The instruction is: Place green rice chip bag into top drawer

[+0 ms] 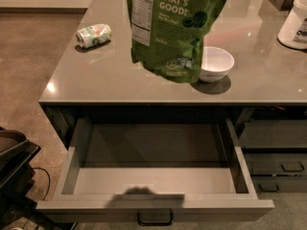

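One bag (175,32) hangs in the top middle, its bottom over the counter (96,80) near the front edge, overlapping the bowl (217,63). Below that edge the drawer (153,180) stands open. The can (93,35) lies near the left edge. The gripper is shut on the bag.
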You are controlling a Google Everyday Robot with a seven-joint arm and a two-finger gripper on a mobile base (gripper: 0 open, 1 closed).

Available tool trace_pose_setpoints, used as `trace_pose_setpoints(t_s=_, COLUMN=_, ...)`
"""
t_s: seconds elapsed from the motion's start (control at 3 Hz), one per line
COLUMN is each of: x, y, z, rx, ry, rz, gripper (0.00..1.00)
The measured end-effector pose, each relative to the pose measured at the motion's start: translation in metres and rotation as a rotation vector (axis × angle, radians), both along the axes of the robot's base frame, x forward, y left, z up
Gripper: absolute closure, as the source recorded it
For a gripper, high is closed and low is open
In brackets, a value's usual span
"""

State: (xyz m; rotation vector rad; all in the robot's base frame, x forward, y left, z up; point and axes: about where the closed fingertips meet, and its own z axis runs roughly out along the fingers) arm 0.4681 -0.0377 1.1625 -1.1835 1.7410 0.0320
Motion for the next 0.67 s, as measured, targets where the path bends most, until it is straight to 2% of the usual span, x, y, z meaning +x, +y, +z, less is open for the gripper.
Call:
trace_pose_setpoints(t_s=0.33, x=-0.004, y=0.001, z=-0.021, rx=0.047, ry=0.014, rz=-0.015, gripper=1.00)
trace_pose_setpoints(t_s=0.67, x=-0.013, y=-0.003, z=-0.059, rx=0.140, ry=0.029, rz=-0.061, gripper=1.00)
